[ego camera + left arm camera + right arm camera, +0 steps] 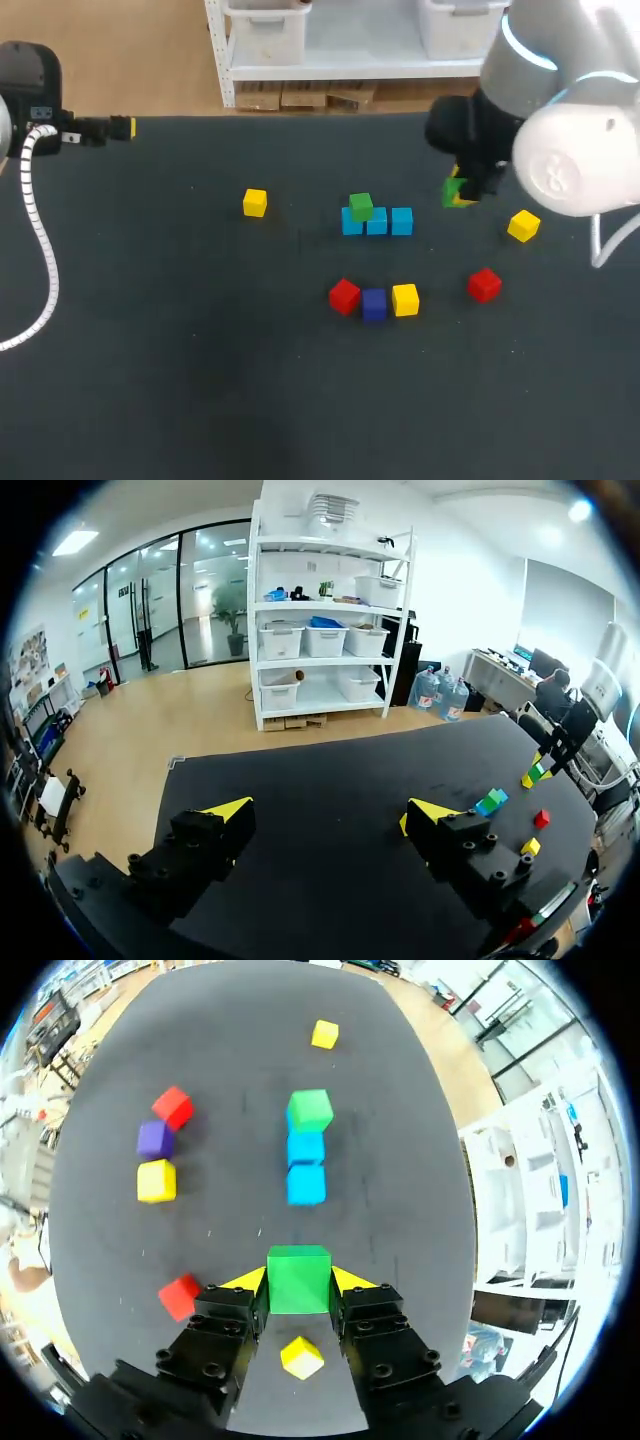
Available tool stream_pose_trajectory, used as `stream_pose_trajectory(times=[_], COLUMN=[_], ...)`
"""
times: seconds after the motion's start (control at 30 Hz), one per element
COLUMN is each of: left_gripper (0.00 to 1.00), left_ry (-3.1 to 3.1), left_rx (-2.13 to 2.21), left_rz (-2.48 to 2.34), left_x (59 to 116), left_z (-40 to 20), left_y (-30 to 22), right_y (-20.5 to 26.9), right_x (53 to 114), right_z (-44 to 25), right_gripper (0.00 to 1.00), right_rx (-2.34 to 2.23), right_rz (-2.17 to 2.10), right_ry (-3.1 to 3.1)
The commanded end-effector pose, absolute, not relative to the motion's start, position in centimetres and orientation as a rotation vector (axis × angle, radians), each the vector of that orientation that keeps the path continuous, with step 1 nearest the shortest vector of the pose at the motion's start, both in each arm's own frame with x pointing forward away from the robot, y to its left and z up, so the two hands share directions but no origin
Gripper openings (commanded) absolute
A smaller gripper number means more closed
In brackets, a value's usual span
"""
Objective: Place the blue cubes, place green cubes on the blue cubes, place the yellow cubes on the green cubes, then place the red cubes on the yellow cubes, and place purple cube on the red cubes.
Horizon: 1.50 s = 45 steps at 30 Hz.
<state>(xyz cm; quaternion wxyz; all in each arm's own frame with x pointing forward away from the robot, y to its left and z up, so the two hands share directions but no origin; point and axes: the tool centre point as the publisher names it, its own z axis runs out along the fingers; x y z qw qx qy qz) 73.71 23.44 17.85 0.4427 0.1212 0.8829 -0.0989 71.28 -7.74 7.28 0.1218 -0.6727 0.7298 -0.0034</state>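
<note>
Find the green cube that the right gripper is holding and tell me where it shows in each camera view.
Head view: the held green cube sits in the right gripper, to the right of the blue row.
Left wrist view: held green cube, tiny, far across the table beyond the blue row.
Right wrist view: held green cube between its own fingers, blue row ahead.
Shared landmark: the blue row with a second green cube on one end.
</note>
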Motion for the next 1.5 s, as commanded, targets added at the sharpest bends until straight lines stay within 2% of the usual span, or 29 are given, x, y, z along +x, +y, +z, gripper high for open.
stream_pose_trajectory(times=[0.03,0.47,1.5], left_gripper=[1.00,1.00,1.00], left_ry=[2.186,2.186,2.186], left_rx=[0.318,0.318,0.318], left_rz=[-0.275,-0.275,-0.275], left_x=[73.8,73.8,73.8], left_z=[17.8,17.8,17.8], left_y=[23.8,23.8,23.8], right_y=[-5.5,-2.5,-0.6], right_x=[73.0,74.1,74.5], right_z=[6.4,4.2,2.7], right_gripper=[0.00,0.00,0.00], right_rx=[-1.967,-1.999,-2.122], right_rz=[0.013,-0.082,-0.053], right_ry=[2.157,2.212,2.144])
